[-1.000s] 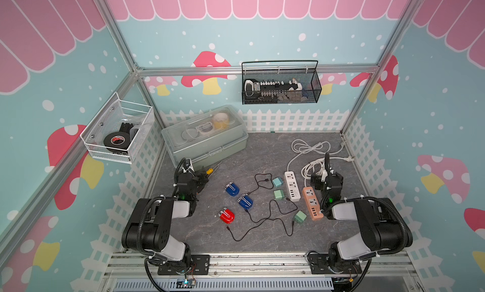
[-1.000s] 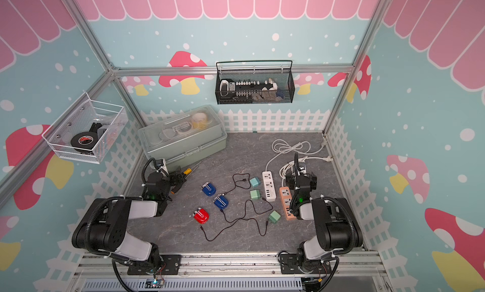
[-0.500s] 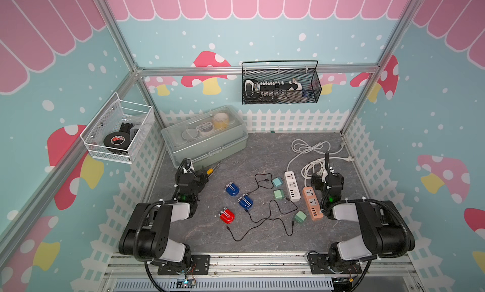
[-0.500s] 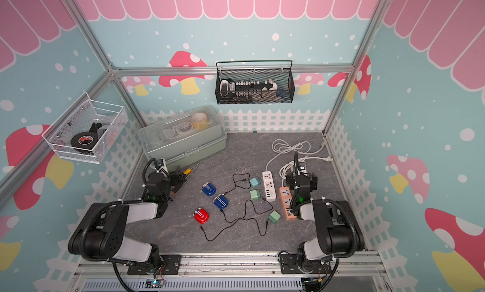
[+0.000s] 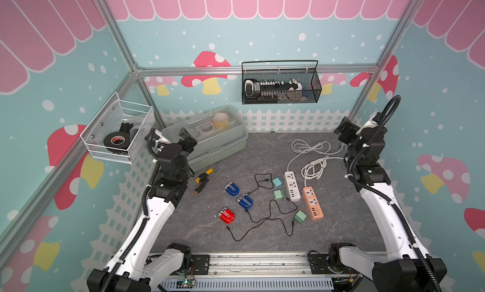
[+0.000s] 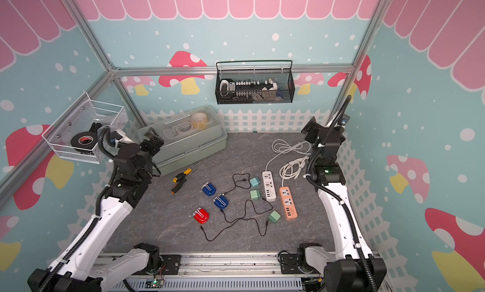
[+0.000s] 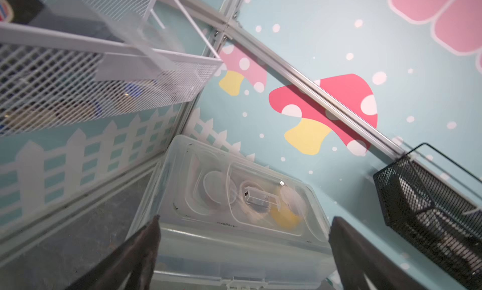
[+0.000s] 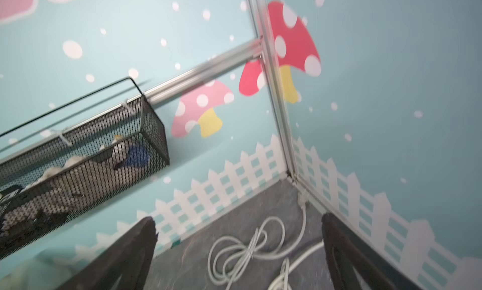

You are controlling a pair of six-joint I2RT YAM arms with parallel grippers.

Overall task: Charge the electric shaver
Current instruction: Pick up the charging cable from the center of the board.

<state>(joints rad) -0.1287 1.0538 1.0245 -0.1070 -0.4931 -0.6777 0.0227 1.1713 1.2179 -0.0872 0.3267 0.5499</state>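
Three small electric shavers lie mid-table in both top views: two blue ones (image 5: 232, 189) (image 5: 246, 202) and a red one (image 5: 227, 216). Black charging cables (image 5: 262, 219) wind from them toward three green plug adapters (image 5: 300, 217). A white power strip (image 5: 292, 186) and an orange power strip (image 5: 311, 203) lie to their right. My left gripper (image 5: 188, 138) (image 7: 243, 221) hangs open above the toolbox, holding nothing. My right gripper (image 5: 344, 130) (image 8: 238, 221) hangs open over the coiled white cords (image 8: 242, 252), holding nothing. Both are far from the shavers.
A translucent toolbox (image 5: 210, 135) stands at the back left, with two screwdrivers (image 5: 204, 176) lying in front of it. A white wire basket (image 5: 118, 135) hangs on the left wall. A black mesh basket (image 5: 280, 85) hangs on the back wall. White cords (image 5: 315, 156) coil at the back right.
Both arms have risen from a low folded pose at the table's front edge and now stand tall, with the grippers lifted toward the back corners. Both grippers stayed open.
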